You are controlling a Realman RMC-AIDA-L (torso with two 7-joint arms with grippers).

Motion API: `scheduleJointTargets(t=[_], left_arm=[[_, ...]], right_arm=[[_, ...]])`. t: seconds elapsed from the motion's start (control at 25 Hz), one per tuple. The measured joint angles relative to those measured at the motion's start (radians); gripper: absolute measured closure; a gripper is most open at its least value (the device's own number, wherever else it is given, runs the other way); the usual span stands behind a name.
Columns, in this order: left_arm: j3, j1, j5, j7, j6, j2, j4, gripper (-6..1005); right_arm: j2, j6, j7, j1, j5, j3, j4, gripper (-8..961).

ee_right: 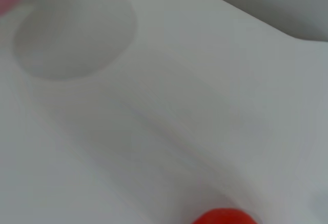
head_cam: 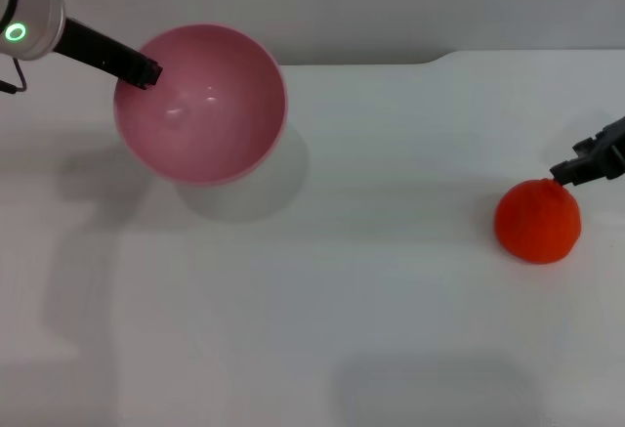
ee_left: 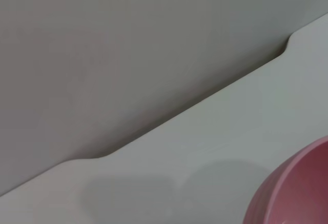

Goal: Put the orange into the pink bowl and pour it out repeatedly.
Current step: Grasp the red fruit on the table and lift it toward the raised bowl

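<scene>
1. The orange (head_cam: 537, 221) is lying on the white table (head_cam: 391, 300), touched at its top by the right gripper (head_cam: 576, 166); finger spread cannot be told.
2. The pink bowl (head_cam: 200, 103) is being held tilted, well apart, its rim clamped by the left gripper (head_cam: 145, 70).

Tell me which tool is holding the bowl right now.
The left tool, clamped on the rim of the pink bowl, which is tilted and raised above its shadow. The right tool only sits at the orange, far from the bowl.

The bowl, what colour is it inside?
Pink all over, glossy and plain; the pink bowl shows best in the head view.
</scene>
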Motion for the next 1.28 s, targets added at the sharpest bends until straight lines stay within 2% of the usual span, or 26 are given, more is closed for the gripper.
scheduleJointTargets(t=[0.52, 0.76, 1.12, 1.24, 1.28], left_arm=[[0.006, -0.018, 0.000, -0.011, 0.016, -0.004, -0.013, 957], [0.010, -0.021, 0.000, -0.012, 0.020, -0.006, -0.014, 958], [0.011, -0.022, 0.000, -0.012, 0.020, -0.006, -0.014, 957], [0.011, -0.022, 0.000, -0.012, 0.020, -0.006, -0.014, 957], [0.011, -0.024, 0.000, -0.013, 0.020, -0.007, -0.014, 957]], right_arm=[[0.056, 0.141, -0.025, 0.003, -0.086, -0.054, 0.126, 523], [0.058, 0.202, -0.028, 0.005, -0.092, -0.088, 0.173, 557], [0.064, 0.236, -0.041, -0.004, -0.091, -0.097, 0.155, 607], [0.067, 0.235, -0.041, -0.009, -0.088, -0.093, 0.129, 753], [0.069, 0.233, -0.040, -0.014, -0.084, -0.091, 0.107, 760]])
